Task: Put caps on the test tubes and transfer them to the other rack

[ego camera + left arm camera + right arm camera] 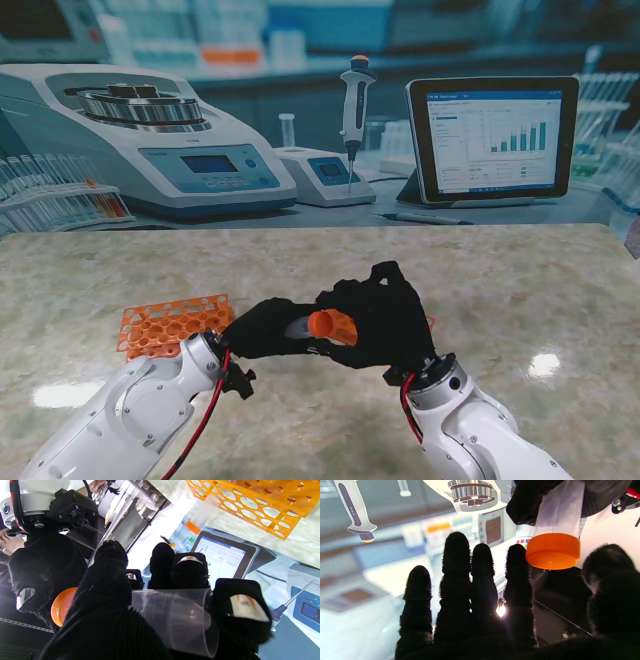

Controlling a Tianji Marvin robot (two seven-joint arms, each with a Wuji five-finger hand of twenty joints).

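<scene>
My left hand (262,328) is shut on a clear test tube (172,615) and holds it level above the table, in front of me. An orange cap (332,325) sits on the tube's end and points toward my right hand (385,318). In the right wrist view the cap (552,551) lies between that hand's index finger and thumb, with the fingers (457,562) stretched out and apart. The orange rack (168,324) lies on the table at my left. In the left wrist view another capped tube (202,512) stands in the other orange rack.
A sliver of the other orange (430,322) rack shows behind my right hand. The marbled table top (520,300) ends at a backdrop picturing a centrifuge (150,140), a pipette (355,110) and a tablet (492,140).
</scene>
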